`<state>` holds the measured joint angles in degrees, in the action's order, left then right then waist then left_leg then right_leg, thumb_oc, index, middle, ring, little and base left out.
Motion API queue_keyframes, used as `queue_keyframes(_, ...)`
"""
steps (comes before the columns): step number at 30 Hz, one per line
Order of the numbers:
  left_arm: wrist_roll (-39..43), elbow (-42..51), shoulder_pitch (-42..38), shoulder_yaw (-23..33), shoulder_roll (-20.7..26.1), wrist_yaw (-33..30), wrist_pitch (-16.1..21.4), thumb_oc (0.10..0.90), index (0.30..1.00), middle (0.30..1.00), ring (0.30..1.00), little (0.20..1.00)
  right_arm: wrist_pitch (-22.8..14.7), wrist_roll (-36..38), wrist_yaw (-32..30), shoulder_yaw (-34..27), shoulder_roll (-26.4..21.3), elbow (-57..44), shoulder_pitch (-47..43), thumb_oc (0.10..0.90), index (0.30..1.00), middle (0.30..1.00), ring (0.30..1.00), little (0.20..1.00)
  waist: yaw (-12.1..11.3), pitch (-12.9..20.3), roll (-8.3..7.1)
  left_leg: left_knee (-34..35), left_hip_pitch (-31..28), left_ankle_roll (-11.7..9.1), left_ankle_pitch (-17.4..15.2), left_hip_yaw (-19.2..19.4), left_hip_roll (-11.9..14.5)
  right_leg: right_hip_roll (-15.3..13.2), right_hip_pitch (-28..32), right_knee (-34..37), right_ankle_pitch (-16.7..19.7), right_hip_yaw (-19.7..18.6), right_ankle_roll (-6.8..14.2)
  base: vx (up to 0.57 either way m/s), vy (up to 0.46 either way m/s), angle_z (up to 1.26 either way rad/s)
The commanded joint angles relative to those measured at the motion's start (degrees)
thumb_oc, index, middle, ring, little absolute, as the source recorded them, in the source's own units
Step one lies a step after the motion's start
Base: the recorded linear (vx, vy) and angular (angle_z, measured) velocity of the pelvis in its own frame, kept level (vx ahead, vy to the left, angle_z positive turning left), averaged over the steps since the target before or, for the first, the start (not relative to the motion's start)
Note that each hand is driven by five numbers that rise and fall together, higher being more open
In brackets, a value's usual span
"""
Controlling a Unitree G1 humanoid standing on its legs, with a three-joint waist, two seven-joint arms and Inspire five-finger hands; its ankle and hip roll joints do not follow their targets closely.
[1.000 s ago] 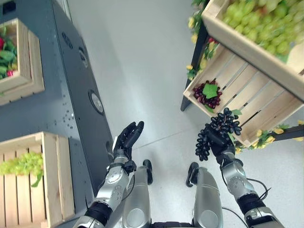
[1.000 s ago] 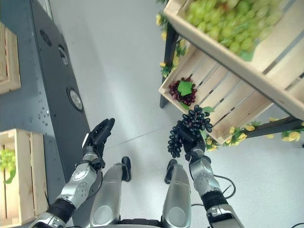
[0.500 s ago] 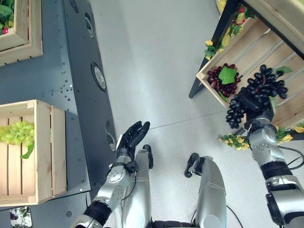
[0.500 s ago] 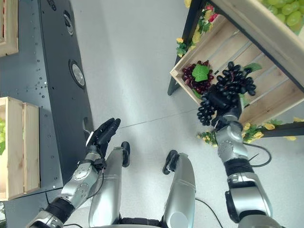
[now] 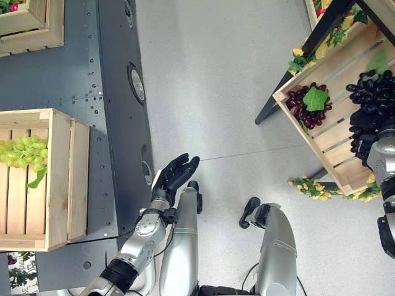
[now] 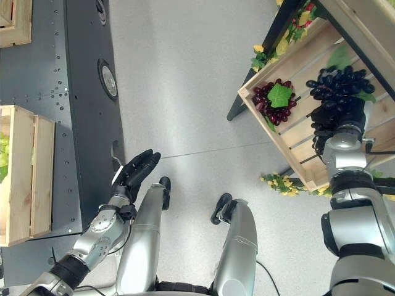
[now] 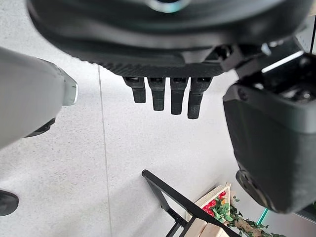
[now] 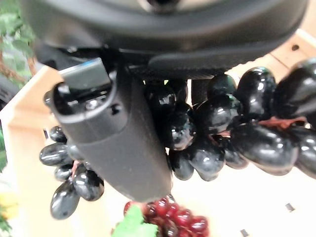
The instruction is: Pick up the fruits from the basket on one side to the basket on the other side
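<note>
My right hand (image 6: 332, 118) is shut on a bunch of black grapes (image 6: 338, 88), held over the slatted floor of the lower wooden crate (image 5: 333, 145) on the right. The right wrist view shows the thumb (image 8: 116, 148) curled against the black grapes (image 8: 222, 131). In the crate's far-left corner lies a bunch of red grapes (image 5: 308, 106) with a green leaf on top. My left hand (image 5: 174, 177) hangs open low at centre-left, its fingers (image 7: 165, 96) straight and holding nothing. Green grapes (image 5: 21, 151) lie in a wooden crate (image 5: 58, 179) at the left.
The left crate stands on a dark metal platform (image 5: 114, 92), with another crate (image 5: 37, 31) further back. The right crates rest on a black stand (image 5: 271, 111) trimmed with yellow flowers (image 5: 308, 185). Grey floor (image 5: 210, 80) lies between the two sides.
The camera has swung. My right hand has carried the black grapes from in front of the lower right crate to over its slats. The left hand stays open and idle.
</note>
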<state>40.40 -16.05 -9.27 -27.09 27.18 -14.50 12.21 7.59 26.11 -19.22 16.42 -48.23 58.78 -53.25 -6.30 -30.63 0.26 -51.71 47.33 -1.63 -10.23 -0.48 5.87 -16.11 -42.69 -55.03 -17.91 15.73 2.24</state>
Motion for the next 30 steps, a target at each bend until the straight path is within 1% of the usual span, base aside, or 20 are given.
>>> queue_keyframes(1, 0.71, 7.51, 0.91, -1.03, 1.51, 0.91, 4.47, 0.8, 0.9, 0.9, 0.9, 0.9, -1.29, -5.75, -8.46, 0.63, -10.81, -1.26, -6.07, 0.8, 0.9, 0.9, 0.9, 0.9, -0.73, 0.84, -0.3, -3.05, -5.39, 6.82, -10.38, 6.11, -2.22, 2.48, 4.68, 1.36, 2.21, 1.83, -4.0, -0.01, 0.016, 0.09)
queue_keyframes(2, 1.03, 7.43, 1.04, -1.25, 1.29, 0.73, 4.78, 0.8, 0.9, 0.9, 0.9, 0.9, -0.38, -6.49, -10.09, 0.71, -10.55, -1.1, -7.17, 0.8, 0.9, 0.9, 0.9, 0.9, -0.71, 0.84, -0.04, -2.87, -5.58, 6.79, -10.38, 6.23, -2.3, 2.39, 4.7, 1.28, 2.09, 1.78, -3.98, -0.01, 0.022, 0.07)
queue_keyframes(4, 1.29, 7.18, 1.15, -1.4, 0.97, 1.01, 5.13, 0.8, 0.9, 0.9, 0.9, 0.9, -0.07, -7.3, -10.27, 0.69, -10.15, -0.33, -8.23, 0.8, 0.9, 0.9, 0.9, 0.9, -0.74, 0.84, 0.35, -2.66, -5.94, 6.71, -10.4, 6.38, -2.41, 2.26, 4.87, 1.24, 1.9, 1.66, -3.98, 0.0, 0.05, 0.06)
queue_keyframes(7, 1.58, 7.24, 1.07, -1.77, 0.46, 1.3, 5.47, 0.8, 0.9, 0.9, 0.9, 0.9, 1.54, -7.27, -9.05, 1.5, -9.72, 0.12, -9.65, 0.8, 0.9, 0.9, 0.9, 0.9, -0.72, 0.84, 1.02, -1.93, -7.02, 6.68, -10.43, 6.94, -2.57, 1.92, 5.5, 1.44, 1.49, 1.4, -3.99, 0.0, 0.058, 0.05)
queue_keyframes(11, 1.4, 7.31, 1.27, -1.49, 0.21, 1.97, 5.39, 0.8, 0.9, 0.9, 0.9, 0.9, 1.53, -6.04, -7.5, 1.53, -9.58, 0.63, -9.01, 0.8, 0.9, 0.9, 0.9, 0.9, -0.67, 0.84, 1.19, -0.98, -8.65, 6.71, -10.51, 7.44, -2.4, 1.67, 6.76, 2.09, 1.29, 1.34, -4.0, 0.0, 0.019, 0.02)
queue_keyframes(15, 0.95, 7.36, 1.03, -1.74, -0.13, 2.07, 5.33, 0.8, 0.9, 0.9, 0.9, 0.9, 1.07, -4.3, -5.9, 0.83, -9.18, 1.26, -7.76, 0.8, 0.9, 0.9, 0.9, 0.9, -0.46, 0.84, 1.25, -0.26, -10.25, 6.75, -10.6, 7.82, -2.29, 1.55, 8.04, 2.65, 1.21, 1.33, -3.96, 0.01, 0.017, -0.04)
queue_keyframes(20, 1.07, 7.4, 0.88, -2.25, -0.71, 1.52, 4.7, 0.8, 0.9, 0.9, 0.9, 0.9, -0.55, -3.9, -2.89, -0.06, -8.97, 2.89, -6.81, 0.8, 0.9, 0.9, 0.9, 0.9, -0.04, 0.84, 1.61, 0.87, -13.41, 6.75, -10.71, 8.68, -1.93, 1.16, 10.5, 3.34, 1.06, 1.06, -3.92, 0.03, 0.029, -0.05)
queue_keyframes(26, 1.61, 7.11, 0.98, -2.57, -0.96, 1.42, 4.45, 0.8, 0.9, 0.9, 0.9, 0.9, -1.59, -3.04, -0.88, -0.81, -8.86, 3.24, -6.08, 0.8, 0.9, 0.9, 0.9, 0.9, 0.27, 0.84, 1.61, 1.71, -14.94, 6.72, -10.63, 9.25, -1.73, 1.05, 11.69, 3.9, 1.01, 0.94, -3.97, 0.0, 0.002, -0.01)
queue_keyframes(30, 1.47, 6.87, 1.33, -2.79, -1.26, 1.66, 5.14, 0.8, 0.9, 0.9, 0.9, 0.9, -3.65, -1.72, 2.18, -0.49, -8.18, 2.22, -4.98, 0.8, 0.9, 0.9, 0.9, 0.9, 0.32, 0.84, 1.39, 3.09, -16.98, 6.77, -10.46, 9.53, -1.69, 1.02, 13.47, 5.03, 1.04, 0.99, -4.03, 0.0, 0.007, -0.01)
